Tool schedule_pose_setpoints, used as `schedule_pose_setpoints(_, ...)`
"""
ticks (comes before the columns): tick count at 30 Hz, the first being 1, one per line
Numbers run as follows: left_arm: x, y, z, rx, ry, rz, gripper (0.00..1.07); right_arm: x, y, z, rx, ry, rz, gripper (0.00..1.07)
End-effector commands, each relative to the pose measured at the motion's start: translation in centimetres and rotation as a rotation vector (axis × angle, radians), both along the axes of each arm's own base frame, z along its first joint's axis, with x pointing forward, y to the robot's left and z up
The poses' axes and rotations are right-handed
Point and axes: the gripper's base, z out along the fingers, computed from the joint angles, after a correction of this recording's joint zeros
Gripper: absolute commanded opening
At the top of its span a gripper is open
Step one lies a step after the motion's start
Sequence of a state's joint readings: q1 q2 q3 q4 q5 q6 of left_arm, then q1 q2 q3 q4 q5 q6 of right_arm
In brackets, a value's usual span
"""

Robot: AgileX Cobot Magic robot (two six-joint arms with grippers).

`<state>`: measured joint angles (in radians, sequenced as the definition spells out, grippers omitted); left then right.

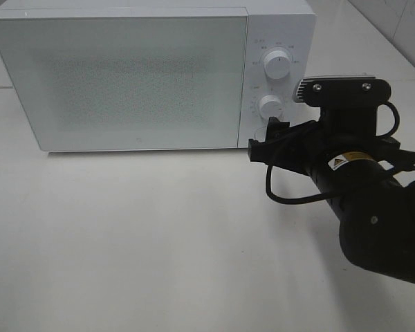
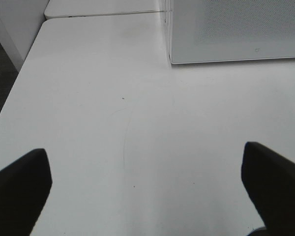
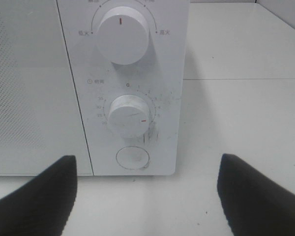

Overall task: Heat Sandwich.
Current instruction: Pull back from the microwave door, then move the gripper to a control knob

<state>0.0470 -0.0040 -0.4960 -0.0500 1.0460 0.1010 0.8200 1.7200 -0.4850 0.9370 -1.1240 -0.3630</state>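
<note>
White tabletop [image 1: 159, 242] carries a white microwave [image 1: 124, 76] with its door shut. No view shows the sandwich, so its place relative to the jaws cannot be told. The right gripper [image 3: 147, 196] faces the microwave's round button [image 3: 132, 158], jaws wide apart and holding nothing. The left gripper [image 2: 147, 182], off the microwave's front corner, is likewise spread and empty.

The right arm [image 1: 373, 207] reaches in low from the right side, and the right gripper [image 1: 268, 142] points forward with its jaws spread wide. The left gripper [image 2: 147, 191] tilts downward, its two dark fingers [image 2: 19, 191] likewise far apart.
</note>
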Motion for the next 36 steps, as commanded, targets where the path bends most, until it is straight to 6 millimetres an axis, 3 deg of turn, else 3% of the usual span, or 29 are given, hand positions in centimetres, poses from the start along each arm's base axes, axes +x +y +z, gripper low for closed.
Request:
schedule_pose_setpoints(1, -0.3, -0.1, 0.0, -0.006, -0.028, -0.001, 0.98, 0.4, 0.3, 0.3, 0.003, -0.035, 0.017, 0.76)
schedule_pose_setpoints(27, -0.3, -0.1, 0.0, -0.006, -0.028, -0.001, 0.98, 6.9, 2.7, -2.4, -0.006, -0.044, 0.029, 0.76)
schedule_pose_setpoints(36, -0.3, -0.1, 0.0, -0.006, -0.028, -0.001, 0.98, 8.4, 2.1, -3.0, 0.014, -0.046, -0.004, 0.76)
